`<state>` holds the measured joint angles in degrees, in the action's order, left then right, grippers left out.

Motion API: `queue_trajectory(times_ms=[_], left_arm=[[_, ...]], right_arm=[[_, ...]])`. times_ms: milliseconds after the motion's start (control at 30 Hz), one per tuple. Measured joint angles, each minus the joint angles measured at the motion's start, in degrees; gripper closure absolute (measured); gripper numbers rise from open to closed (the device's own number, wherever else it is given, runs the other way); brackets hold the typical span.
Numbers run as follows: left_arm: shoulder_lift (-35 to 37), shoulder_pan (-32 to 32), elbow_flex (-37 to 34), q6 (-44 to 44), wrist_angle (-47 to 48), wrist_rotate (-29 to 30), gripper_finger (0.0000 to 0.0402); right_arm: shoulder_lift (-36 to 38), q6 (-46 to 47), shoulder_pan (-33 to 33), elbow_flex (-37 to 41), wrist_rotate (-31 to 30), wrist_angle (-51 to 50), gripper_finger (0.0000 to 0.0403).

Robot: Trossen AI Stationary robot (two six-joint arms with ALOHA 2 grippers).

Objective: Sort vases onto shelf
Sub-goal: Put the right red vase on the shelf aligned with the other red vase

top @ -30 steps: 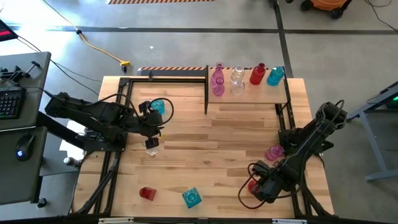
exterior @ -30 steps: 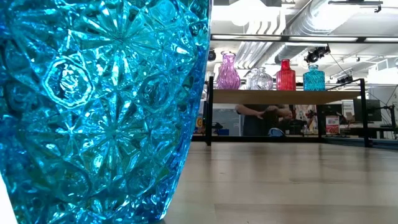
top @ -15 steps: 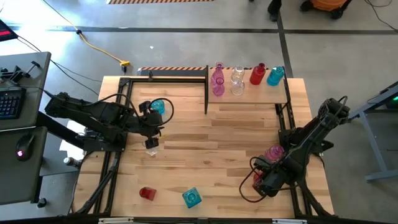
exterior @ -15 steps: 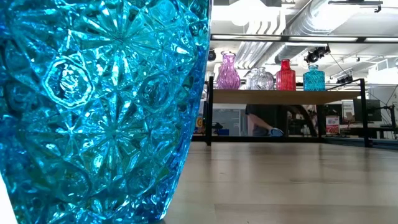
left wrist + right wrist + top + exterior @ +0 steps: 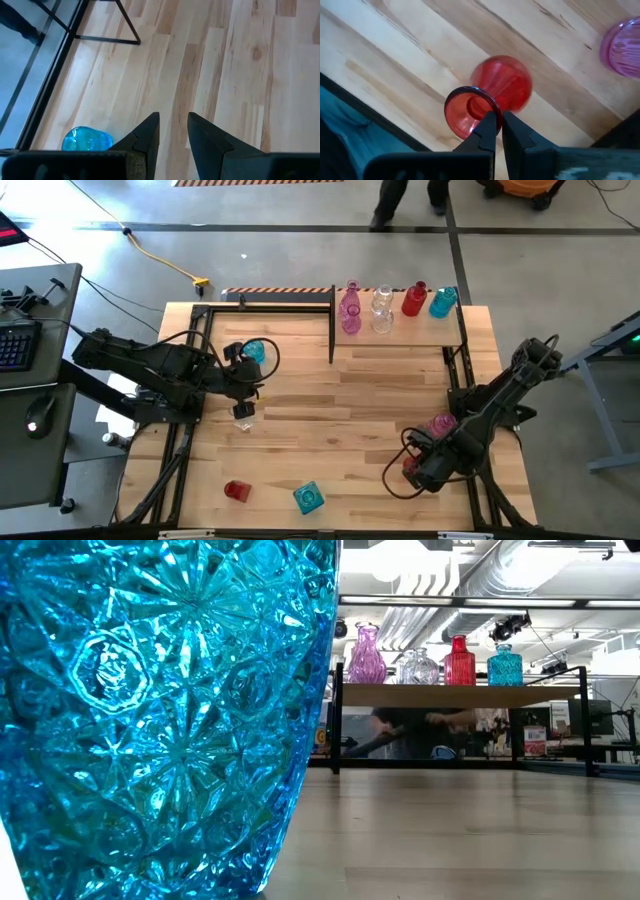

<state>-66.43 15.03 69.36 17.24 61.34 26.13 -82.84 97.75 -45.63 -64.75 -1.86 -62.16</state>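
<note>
At the table's near right, my right gripper (image 5: 414,470) (image 5: 496,114) is shut on a red vase (image 5: 504,86) with a flared mouth. A pink vase (image 5: 441,426) stands just beyond it on the far side. My left gripper (image 5: 250,385) (image 5: 173,116) waits open above the table's left half, with bare wood between its fingers. Beside it are a teal vase (image 5: 254,352) (image 5: 87,140) and a small clear vase (image 5: 244,413). The shelf (image 5: 400,332) at the far right carries pink (image 5: 350,310), clear (image 5: 382,310), red (image 5: 414,300) and teal (image 5: 442,302) vases. My right gripper has the red vase by the rim of its mouth (image 5: 489,106), one finger over the opening and the other outside. The fingers come from above, pointing down. The body hangs tilted below the rim; whether its base touches the table, I cannot tell.
A red vase (image 5: 236,490) and a teal vase (image 5: 309,498) lie near the front edge; in the low view the teal one (image 5: 150,710) fills the left half. Black frame posts (image 5: 332,330) stand at the shelf's corner. A person passes behind the table.
My right gripper has risen a little and drifted toward the far edge, taking the red vase along by its rim. The person behind the table has walked along the far side.
</note>
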Motion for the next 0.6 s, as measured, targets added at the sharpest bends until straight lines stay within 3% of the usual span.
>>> queue_trajectory(times_ms=[600], left_arm=[[0.0,0.0,0.0,-0.5,-0.6,0.0,0.0312]], right_arm=[[-2.6,-0.2,0.0,-0.1,-0.7,1.7,0.0403]])
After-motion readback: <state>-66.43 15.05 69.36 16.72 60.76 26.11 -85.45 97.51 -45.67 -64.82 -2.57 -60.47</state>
